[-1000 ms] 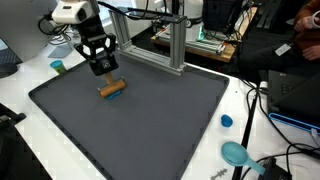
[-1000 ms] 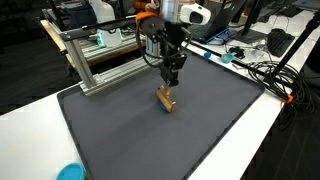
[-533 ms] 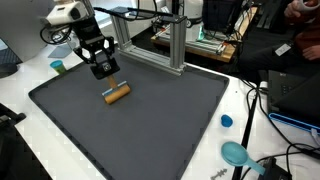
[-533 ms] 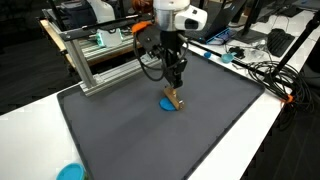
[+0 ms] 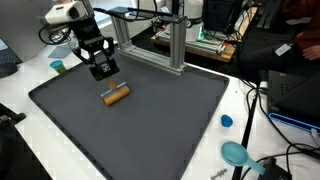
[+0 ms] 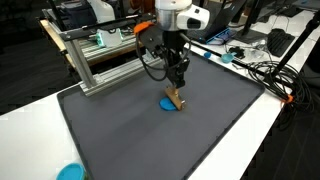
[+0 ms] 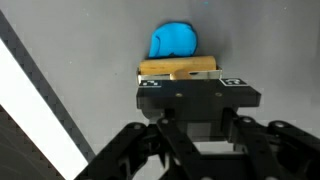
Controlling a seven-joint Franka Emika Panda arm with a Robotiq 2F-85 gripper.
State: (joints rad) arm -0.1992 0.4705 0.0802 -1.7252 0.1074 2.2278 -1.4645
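Note:
My gripper (image 5: 104, 74) (image 6: 177, 86) hangs over the far part of the dark grey mat (image 5: 150, 135) (image 6: 130, 140), fingers pointing down. It is shut on a short wooden piece (image 5: 117, 95) (image 6: 176, 98) (image 7: 178, 68), which reaches down to the mat at a tilt. In the wrist view the wood lies crosswise at the fingertips. A bright blue lump (image 6: 167, 104) (image 7: 173, 41) rests on the mat right against the wood's lower end. Whether it is joined to the wood I cannot tell. It does not show in one of the exterior views.
An aluminium frame (image 5: 176, 45) (image 6: 100, 62) stands along the mat's far edge. On the white table lie a small blue cap (image 5: 226, 121), a teal round thing (image 5: 236, 153) (image 6: 68, 172) and a teal cup (image 5: 58, 67). Cables (image 6: 270, 72) trail beside the mat.
Over the last second the gripper and the wooden piece shifted a little sideways together. They have still moved a little in the last half second.

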